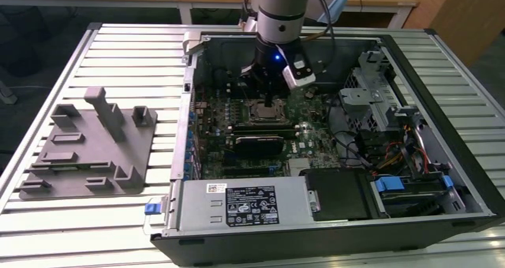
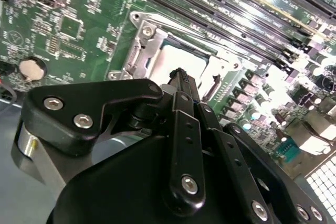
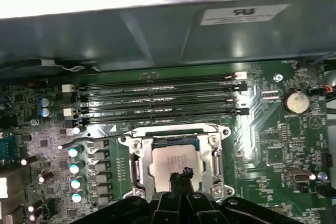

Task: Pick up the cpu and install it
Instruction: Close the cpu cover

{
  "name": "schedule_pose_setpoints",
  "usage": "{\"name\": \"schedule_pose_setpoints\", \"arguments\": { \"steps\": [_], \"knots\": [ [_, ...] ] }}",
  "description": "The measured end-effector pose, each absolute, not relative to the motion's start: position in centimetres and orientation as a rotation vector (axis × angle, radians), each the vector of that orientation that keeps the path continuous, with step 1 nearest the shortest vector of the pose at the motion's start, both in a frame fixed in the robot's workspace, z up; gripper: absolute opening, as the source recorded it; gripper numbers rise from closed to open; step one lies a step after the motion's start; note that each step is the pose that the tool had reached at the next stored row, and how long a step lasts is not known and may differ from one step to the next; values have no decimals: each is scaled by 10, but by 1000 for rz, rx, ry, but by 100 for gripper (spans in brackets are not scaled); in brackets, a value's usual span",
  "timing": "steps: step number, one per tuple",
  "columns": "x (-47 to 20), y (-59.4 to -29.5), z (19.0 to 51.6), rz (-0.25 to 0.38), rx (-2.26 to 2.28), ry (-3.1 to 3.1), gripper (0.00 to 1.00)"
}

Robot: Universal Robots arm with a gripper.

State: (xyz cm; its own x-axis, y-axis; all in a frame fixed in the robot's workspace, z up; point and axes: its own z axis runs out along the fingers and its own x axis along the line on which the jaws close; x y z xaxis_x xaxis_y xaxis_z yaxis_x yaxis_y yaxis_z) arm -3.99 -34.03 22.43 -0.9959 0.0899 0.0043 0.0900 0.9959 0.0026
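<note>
The cpu [image 3: 167, 162], a flat square chip with a silvery lid, lies flat inside the metal-framed socket [image 3: 137, 167] on the green motherboard [image 3: 273, 140]. It also appears in the second wrist view as the pale cpu [image 2: 176, 59] in the socket frame [image 2: 143, 40]. My gripper [image 3: 181, 174] hangs just over the chip's edge with its two black fingers drawn together and nothing between them. In the exterior view the gripper [image 1: 271, 104] stands straight above the socket [image 1: 265, 113] inside the open computer case [image 1: 186, 96].
Several black memory slots [image 3: 157, 98] run beside the socket. A coin battery [image 3: 295, 100] sits on the board. The case holds a power supply [image 1: 236, 204], a drive cage [image 1: 371, 90] and cables. A grey fixture plate [image 1: 87, 147] lies on the slatted table at the exterior view's left.
</note>
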Motion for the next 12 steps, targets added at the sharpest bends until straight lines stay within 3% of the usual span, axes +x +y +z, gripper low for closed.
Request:
{"name": "schedule_pose_setpoints", "arguments": {
  "steps": [12],
  "knots": [
    [-59, -340, 214, -4, -141, -3134, 11]
  ]
}}
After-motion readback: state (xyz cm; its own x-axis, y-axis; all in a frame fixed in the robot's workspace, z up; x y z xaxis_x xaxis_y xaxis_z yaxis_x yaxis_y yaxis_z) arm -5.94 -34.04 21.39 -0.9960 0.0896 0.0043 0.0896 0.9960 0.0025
